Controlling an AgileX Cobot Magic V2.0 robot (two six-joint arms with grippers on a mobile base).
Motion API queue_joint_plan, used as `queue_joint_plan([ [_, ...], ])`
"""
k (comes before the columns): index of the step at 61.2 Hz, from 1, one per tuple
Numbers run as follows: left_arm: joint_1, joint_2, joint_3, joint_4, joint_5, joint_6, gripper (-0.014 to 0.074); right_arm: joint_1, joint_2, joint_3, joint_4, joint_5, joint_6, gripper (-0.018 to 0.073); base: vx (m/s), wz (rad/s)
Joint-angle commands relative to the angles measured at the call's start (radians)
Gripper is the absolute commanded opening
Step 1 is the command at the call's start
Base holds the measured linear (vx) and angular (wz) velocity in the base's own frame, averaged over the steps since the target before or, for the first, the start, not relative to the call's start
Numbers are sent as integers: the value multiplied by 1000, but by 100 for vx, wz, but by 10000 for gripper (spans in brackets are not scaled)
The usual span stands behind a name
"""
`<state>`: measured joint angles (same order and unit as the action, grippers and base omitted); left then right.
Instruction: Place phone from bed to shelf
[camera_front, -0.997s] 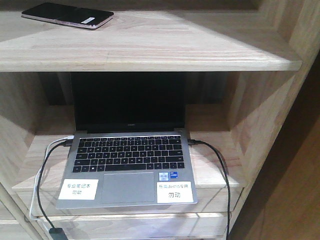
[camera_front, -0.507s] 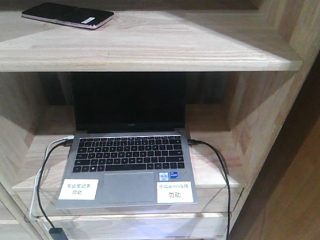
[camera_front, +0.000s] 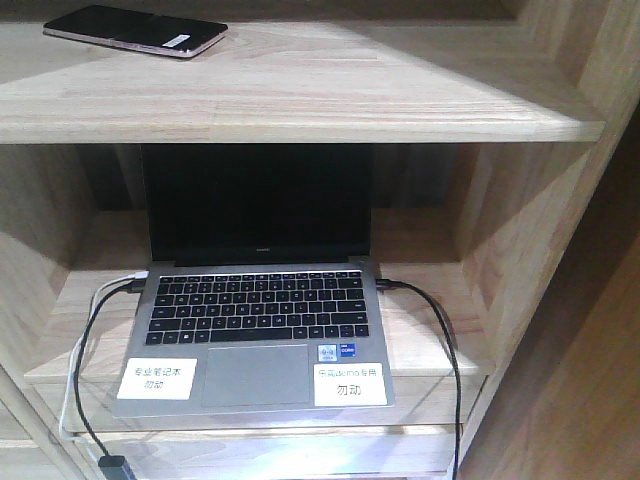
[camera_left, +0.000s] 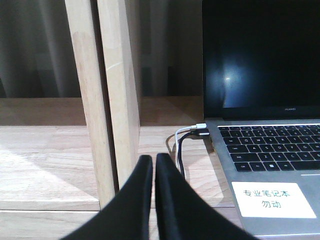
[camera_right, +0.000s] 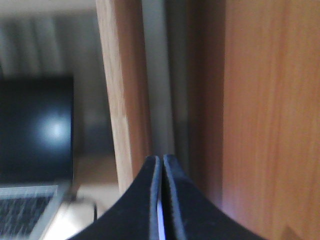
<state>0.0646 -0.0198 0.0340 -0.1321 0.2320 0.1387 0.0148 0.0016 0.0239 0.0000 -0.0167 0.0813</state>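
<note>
The black phone (camera_front: 135, 30) lies flat on the top board of the light wooden shelf (camera_front: 330, 95), at its far left, with its white sticker toward the right end. No gripper touches it. My left gripper (camera_left: 154, 162) is shut with nothing in it, low in front of a shelf upright (camera_left: 120, 90), left of the laptop. In the right wrist view my right gripper (camera_right: 162, 162) is shut and empty too, close to a wooden upright (camera_right: 122, 95). The bed is out of view.
An open grey laptop (camera_front: 255, 340) with a dark screen fills the lower shelf compartment. Cables (camera_front: 85, 350) run from its left side and a black one (camera_front: 440, 330) from its right. A brown wooden panel (camera_right: 270, 115) stands close on the right.
</note>
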Motion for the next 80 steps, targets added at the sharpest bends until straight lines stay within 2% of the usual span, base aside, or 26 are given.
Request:
queue_joint_plan([
  [1, 1, -6, 2, -6, -73, -4, 1, -2, -1, 11, -20, -128, 12, -4, 0, 0],
  [26, 1, -6, 2, -6, -73, -4, 1, -2, -20, 12, -20, 93, 8, -4, 0, 0],
  [80, 1, -6, 2, -6, -73, -4, 1, -2, -20, 12, -20, 90, 8, -4, 0, 0],
])
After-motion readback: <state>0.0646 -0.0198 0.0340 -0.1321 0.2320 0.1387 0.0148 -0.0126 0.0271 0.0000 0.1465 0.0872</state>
